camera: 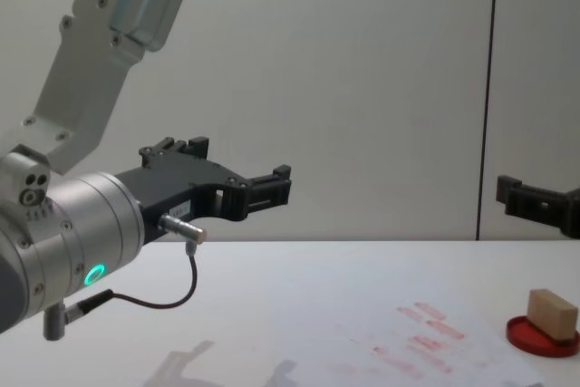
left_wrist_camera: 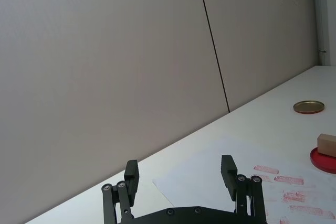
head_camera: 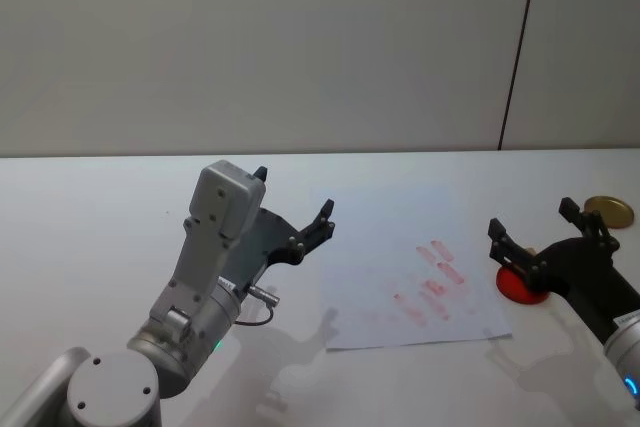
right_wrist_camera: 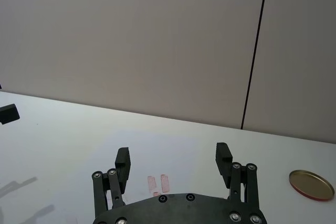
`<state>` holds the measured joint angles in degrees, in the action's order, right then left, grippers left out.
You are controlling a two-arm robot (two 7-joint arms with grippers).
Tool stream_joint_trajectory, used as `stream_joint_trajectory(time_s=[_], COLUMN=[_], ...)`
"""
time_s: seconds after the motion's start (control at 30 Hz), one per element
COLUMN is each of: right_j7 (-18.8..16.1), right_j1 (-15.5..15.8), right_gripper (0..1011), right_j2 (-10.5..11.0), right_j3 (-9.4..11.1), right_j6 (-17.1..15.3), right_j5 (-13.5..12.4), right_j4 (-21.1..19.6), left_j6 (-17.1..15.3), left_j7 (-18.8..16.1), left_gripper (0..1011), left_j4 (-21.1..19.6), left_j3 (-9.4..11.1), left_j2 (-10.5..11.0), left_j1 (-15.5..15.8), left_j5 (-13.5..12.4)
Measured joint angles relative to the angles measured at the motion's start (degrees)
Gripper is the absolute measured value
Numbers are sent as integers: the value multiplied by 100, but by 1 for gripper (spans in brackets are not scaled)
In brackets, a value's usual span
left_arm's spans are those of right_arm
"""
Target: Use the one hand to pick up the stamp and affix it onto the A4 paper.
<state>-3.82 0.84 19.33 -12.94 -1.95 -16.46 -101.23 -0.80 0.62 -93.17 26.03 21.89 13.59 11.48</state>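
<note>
Nearby, stamp (camera: pixel 553 313) tops ink pad (camera: pixel 520 333).

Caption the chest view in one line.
Open right gripper hovers above the stamp on its ink pad beside the A4 paper; left gripper raised, open.

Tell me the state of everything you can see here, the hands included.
left hand: open, empty, raised above the table.
right hand: open, empty, raised near the ink pad.
stamp: ungrasped, resting on the ink pad.
ink pad: uncovered, stamp on it.
A4 paper: flat on the table, bearing red prints.
gold lid: lying flat on the table, apart from the ink pad.
</note>
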Motion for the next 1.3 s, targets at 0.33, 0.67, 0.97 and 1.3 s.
stream_joint_trajectory(time_s=[0.33, 0.67, 0.97, 1.3], right_j7=[0, 0, 0, 0], right_j1=[0, 0, 0, 0], right_gripper=[1001, 1001, 1001, 1001], right_j2=[0, 0, 0, 0], right_j3=[0, 0, 0, 0], right_j6=[0, 0, 0, 0], right_j5=[0, 0, 0, 0], right_j4=[0, 0, 0, 0], left_j6=[0, 0, 0, 0], left_j7=[0, 0, 0, 0], left_gripper=[993, 993, 993, 993], left_j4=[0, 0, 0, 0], left_j3=[0, 0, 0, 0], left_j2=[0, 0, 0, 0], left_j1=[0, 0, 0, 0], left_j5=[0, 0, 0, 0])
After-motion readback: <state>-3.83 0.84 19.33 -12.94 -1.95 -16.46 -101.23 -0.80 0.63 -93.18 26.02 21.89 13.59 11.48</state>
